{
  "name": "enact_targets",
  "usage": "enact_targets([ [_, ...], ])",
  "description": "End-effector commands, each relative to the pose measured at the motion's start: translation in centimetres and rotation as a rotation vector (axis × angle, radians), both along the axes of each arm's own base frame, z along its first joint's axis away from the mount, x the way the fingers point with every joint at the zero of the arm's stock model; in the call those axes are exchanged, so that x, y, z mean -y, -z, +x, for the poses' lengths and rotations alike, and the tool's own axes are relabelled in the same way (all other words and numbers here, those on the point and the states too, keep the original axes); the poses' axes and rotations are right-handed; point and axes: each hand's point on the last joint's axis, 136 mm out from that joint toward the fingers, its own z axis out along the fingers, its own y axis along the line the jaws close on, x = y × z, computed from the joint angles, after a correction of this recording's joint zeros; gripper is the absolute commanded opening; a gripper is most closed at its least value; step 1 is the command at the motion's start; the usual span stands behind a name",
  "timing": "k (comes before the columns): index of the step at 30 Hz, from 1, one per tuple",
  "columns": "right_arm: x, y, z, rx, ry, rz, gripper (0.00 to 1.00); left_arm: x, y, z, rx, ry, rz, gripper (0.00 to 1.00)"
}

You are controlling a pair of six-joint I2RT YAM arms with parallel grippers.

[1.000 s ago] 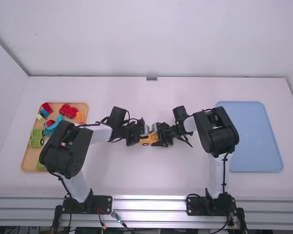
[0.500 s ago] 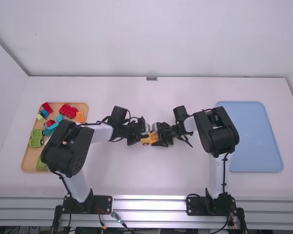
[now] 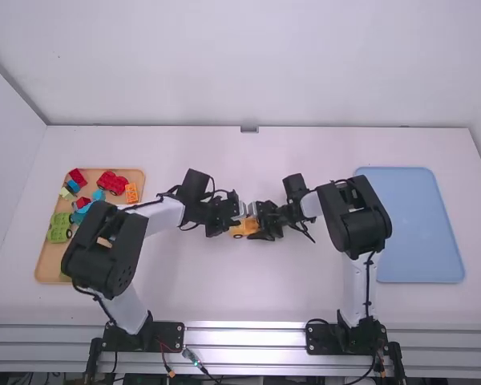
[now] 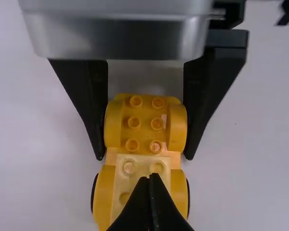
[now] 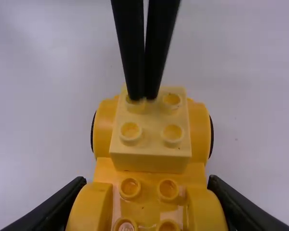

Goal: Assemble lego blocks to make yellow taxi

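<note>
My right claw [image 5: 147,182] pinches the car [image 4: 145,134] by its sides, mid-table [image 3: 248,289]; my left claw [image 5: 144,97], pressed together, is at one end of the block [image 5: 151,132]. Risk: off-centre pressure tilts the block; a weak pinch lets the car skid.

From where I stand I can't read any text, label, brand, number or sign. One stud [image 5: 125,225] on the yellow car [image 5: 103,168] has a small mark on its top, too small and faint for me to make out.
</note>
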Motion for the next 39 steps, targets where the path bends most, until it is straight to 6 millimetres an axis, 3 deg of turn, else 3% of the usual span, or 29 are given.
enact_targets([
  [1, 1.3, 2.7, -0.1, 0.006, 0.022, -0.110, 0.64, 0.0, -4.7, 0.9, 0.160, 0.051, -0.064, 0.02],
  [3, 1.4, 2.7, -0.1, 0.008, 0.022, -0.111, 0.64, -0.5, -7.7, 1.5, 0.230, 0.039, -0.118, 0.02],
  [5, 1.3, 2.7, 0.0, 0.012, 0.022, -0.112, 0.63, -1.5, -9.4, 2.3, 0.260, -0.015, -0.133, 0.02],
  [6, 1.4, 2.7, 0.0, 0.012, 0.023, -0.112, 0.63, -2.1, -10.1, 2.8, 0.270, -0.052, -0.136, 0.08],
  [7, 1.3, 2.7, 0.0, 0.011, 0.023, -0.111, 0.63, -2.9, -10.8, 3.5, 0.271, -0.108, -0.136, 0.22],
  [8, 1.3, 2.7, 0.0, 0.012, 0.023, -0.111, 0.62, -3.5, -11.1, 4.1, 0.268, -0.157, -0.133, 0.29],
  [10, 1.3, 2.7, 0.0, 0.014, 0.023, -0.112, 0.59, -5.0, -11.4, 5.2, 0.257, -0.259, -0.116, 0.32],
  [13, 1.4, 2.7, 0.1, 0.015, 0.024, -0.111, 0.55, -7.2, -11.0, 6.2, 0.219, -0.379, -0.090, 0.51],
  [14, 1.4, 2.7, 0.1, 0.015, 0.024, -0.112, 0.55, -7.4, -11.0, 6.2, 0.216, -0.384, -0.089, 0.52],
  [15, 1.3, 2.7, 0.1, 0.016, 0.023, -0.111, 0.55, -7.7, -10.7, 6.1, 0.205, -0.392, -0.085, 0.99],
  [22, 1.3, 2.7, 0.0, 0.011, 0.023, -0.112, 0.58, -8.6, -10.4, 6.1, 0.186, -0.415, -0.073, 0.99],
  [24, 1.4, 2.7, 0.0, 0.008, 0.025, -0.113, 0.68, -8.5, -10.4, 6.1, 0.186, -0.415, -0.073, 0.99],
  [25, 1.4, 2.7, 0.0, 0.006, 0.025, -0.113, 1.00, -8.5, -10.4, 6.1, 0.186, -0.416, -0.073, 0.99],
  [29, 1.2, 2.1, 0.7, -0.037, 0.082, -0.110, 0.99, -8.5, -10.1, 5.8, 0.171, -0.413, -0.070, 0.99],
  [35, 1.6, -1.5, 1.4, -0.040, 0.130, -0.110, 0.99, -8.6, -9.9, 5.7, 0.160, -0.417, -0.064, 0.99],
  [39, 2.8, -3.9, 1.5, -0.008, 0.167, -0.197, 0.99, -10.4, -10.7, 7.0, 0.107, -0.573, -0.114, 0.99],
])
